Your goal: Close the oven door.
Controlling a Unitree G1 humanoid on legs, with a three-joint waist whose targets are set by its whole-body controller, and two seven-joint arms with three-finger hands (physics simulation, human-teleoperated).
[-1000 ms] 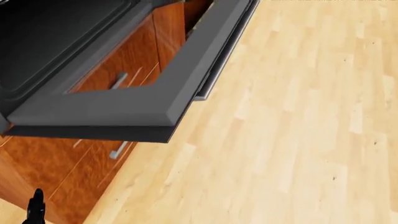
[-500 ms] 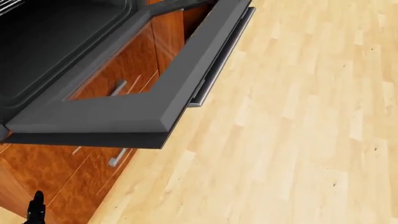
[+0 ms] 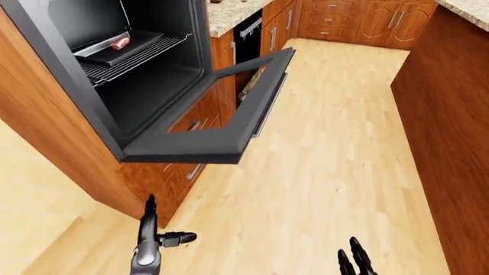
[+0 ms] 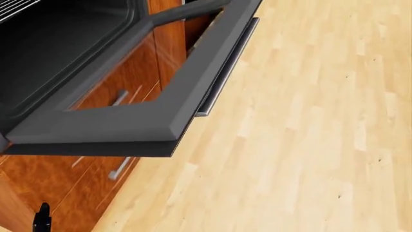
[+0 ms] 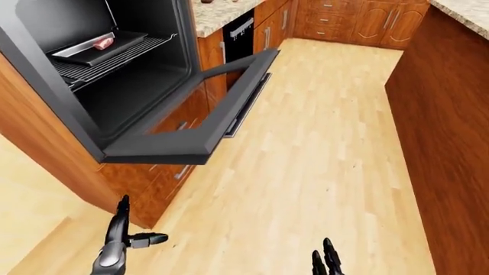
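Observation:
The oven door (image 3: 229, 117) hangs open, a dark grey frame lying nearly level and jutting out over the wood floor, with its bar handle (image 3: 269, 106) along the right edge. The oven cavity (image 3: 130, 63) stands at upper left, holding a rack and a tray with a pink piece on it. My left hand (image 3: 153, 240) shows at the bottom, below the door's near corner and apart from it, fingers spread open. Only the fingertips of my right hand (image 3: 351, 260) peek up at the bottom edge, also spread.
Wooden drawers with metal pulls (image 3: 192, 171) sit under the oven door. A second dark appliance (image 3: 248, 37) and more cabinets (image 3: 359, 20) stand at the top. A tall wooden wall (image 3: 451, 132) runs down the right side. Light wood floor (image 3: 328, 172) lies between them.
The head view shifted slightly: the door now sits a bit lower and further right in the picture, and my left hand's fingertip sits lower. The door's own angle looks unchanged.

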